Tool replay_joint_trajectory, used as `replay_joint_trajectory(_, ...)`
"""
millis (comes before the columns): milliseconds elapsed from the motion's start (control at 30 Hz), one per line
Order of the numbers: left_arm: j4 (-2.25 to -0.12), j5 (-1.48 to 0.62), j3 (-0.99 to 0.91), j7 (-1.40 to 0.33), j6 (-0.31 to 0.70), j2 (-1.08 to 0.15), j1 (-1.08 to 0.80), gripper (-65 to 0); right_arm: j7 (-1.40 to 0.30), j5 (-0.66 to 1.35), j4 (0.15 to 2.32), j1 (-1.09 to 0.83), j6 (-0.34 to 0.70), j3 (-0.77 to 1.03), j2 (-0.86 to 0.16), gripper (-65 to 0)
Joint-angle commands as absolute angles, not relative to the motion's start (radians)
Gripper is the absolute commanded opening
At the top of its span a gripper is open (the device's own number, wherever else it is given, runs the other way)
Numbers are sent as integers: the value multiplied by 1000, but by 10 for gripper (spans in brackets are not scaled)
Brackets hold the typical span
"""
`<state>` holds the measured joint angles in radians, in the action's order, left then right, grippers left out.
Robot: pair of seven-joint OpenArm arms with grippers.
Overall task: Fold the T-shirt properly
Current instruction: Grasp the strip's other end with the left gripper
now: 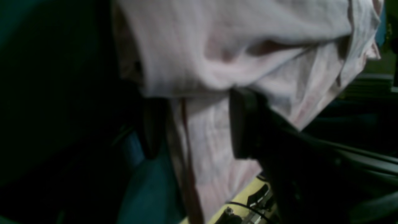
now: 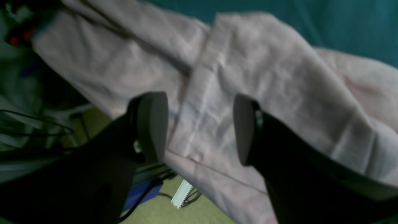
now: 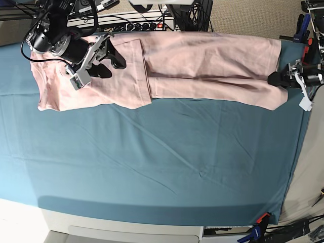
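Observation:
The pale pink T-shirt (image 3: 202, 61) lies stretched along the far edge of the table, its left part folded over into a flat panel. My right gripper (image 3: 115, 68) hovers open above that panel. In the right wrist view its two fingers (image 2: 152, 124) straddle a hemmed fold of the T-shirt (image 2: 264, 77) without touching it. My left gripper (image 3: 277, 79) sits at the shirt's right end. In the left wrist view the T-shirt (image 1: 217, 46) drapes over and between the spread fingers (image 1: 244, 124) of the left gripper (image 1: 199, 124), unpinched.
A teal cloth sheet (image 3: 152, 152) covers the table. A power strip and cables (image 3: 131, 23) run behind the far edge. The table's right edge (image 3: 298, 152) lies just past the left gripper. Clamps (image 3: 260, 220) sit at the near right corner.

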<state>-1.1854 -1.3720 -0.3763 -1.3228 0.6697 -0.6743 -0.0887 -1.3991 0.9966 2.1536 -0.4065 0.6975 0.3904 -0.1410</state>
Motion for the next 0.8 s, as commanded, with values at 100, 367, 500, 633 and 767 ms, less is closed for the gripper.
replay_joint_trajectory(100,-1198,-1365,-383,-1326,662,-662,-83,-304,-1367,1004,2169,-402,698,395,-149,-315)
replay_joint_trajectory(367,-1198,-1376,-383,-1323,663,-645,-83,-386,-1345,968,2169,-401,698,395,-149,-315)
replay_joint_trajectory(500,-1198,-1376,-383,-1307,663,-645,-83,-521,-1323,928,2169,-401,698,395,-149,-315)
replay_joint_trajectory(633,-1198,-1399,-383,-1308,682,-645,-82,-650,-1322,922,2169,-401,698,395,-149,-315)
replay_joint_trajectory(767,-1213,-1484,-383,-1355,698,-645,-80,-650,-1293,872,2169,-401,698,395,-149,-315)
